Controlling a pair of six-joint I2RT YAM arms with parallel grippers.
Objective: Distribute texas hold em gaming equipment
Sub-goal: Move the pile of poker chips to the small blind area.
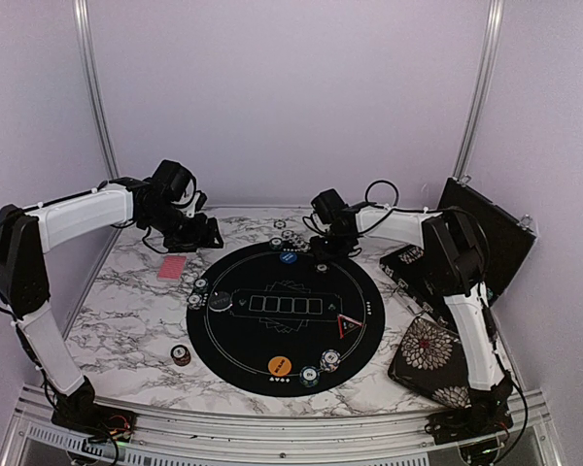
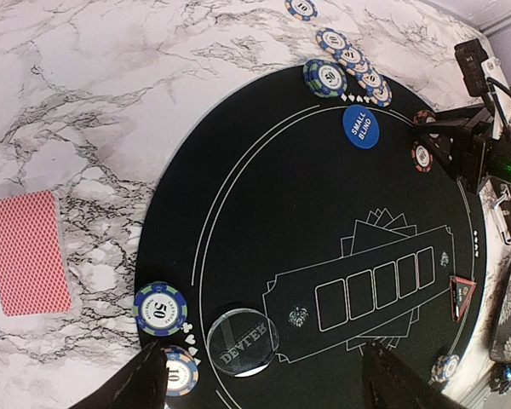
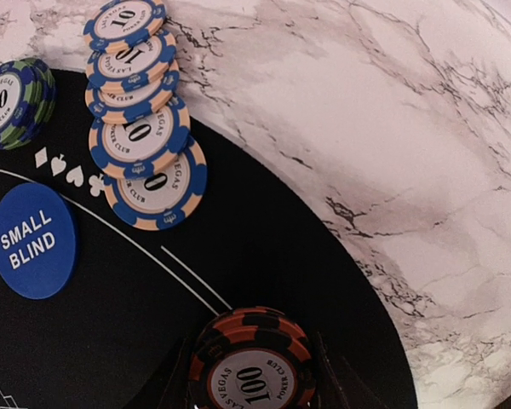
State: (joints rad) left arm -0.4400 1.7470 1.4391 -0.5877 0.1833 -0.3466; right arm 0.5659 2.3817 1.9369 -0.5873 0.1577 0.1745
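Observation:
A round black poker mat (image 1: 287,320) lies mid-table. My right gripper (image 3: 251,375) is shut on a small stack of orange-and-black 100 chips (image 3: 254,362) at the mat's far edge, its fingers (image 3: 328,375) against the stack's sides. Beside it lie a fanned row of 10 chips (image 3: 136,128), a 50 stack (image 3: 8,100) and the blue small blind button (image 3: 32,240). My left gripper (image 2: 264,362) hangs open and empty high over the mat's left side, above a clear dealer button (image 2: 243,341), a 50 chip (image 2: 160,308) and a 10 chip (image 2: 180,373). A red-backed card (image 2: 27,253) lies on the marble.
An orange button (image 1: 280,366), chip stacks (image 1: 328,361) and a red-edged triangle (image 1: 347,325) sit on the mat's near and right parts. A lone chip stack (image 1: 180,355) lies off the mat at the left. A floral pouch (image 1: 432,354) and a black case (image 1: 486,243) are at the right.

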